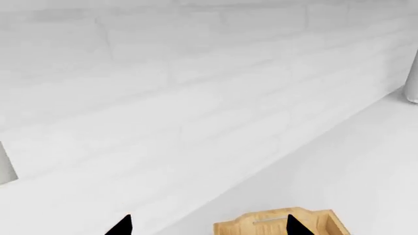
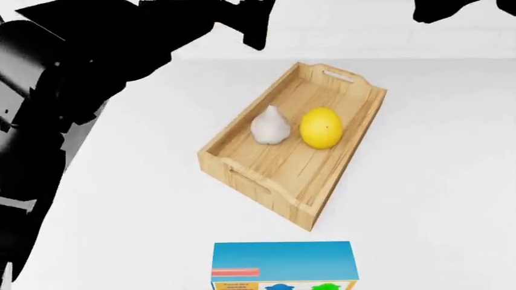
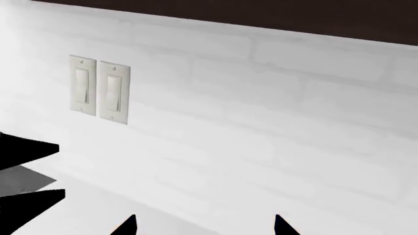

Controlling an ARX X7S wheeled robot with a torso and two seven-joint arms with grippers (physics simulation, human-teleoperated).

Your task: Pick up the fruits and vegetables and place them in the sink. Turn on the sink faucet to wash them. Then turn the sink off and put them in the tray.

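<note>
**Produce sitting in the tray, task apparently near its end**

The lemon (image 2: 321, 127) and the garlic bulb (image 2: 269, 127) are lying side by side in the wooden tray (image 2: 241, 172) on the white counter, so the last placing looks done. Both wrist cameras are facing the tiled wall; the left gripper (image 1: 207, 227) and right gripper (image 3: 203, 226) are showing fingertips standing apart, holding nothing. Sink and faucet are out of sight, so washing cannot be confirmed.

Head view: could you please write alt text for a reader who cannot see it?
A light wooden tray sits on a white counter, holding an off-white garlic bulb beside a yellow lemon. A blue-and-white box stands nearer the camera.
</note>
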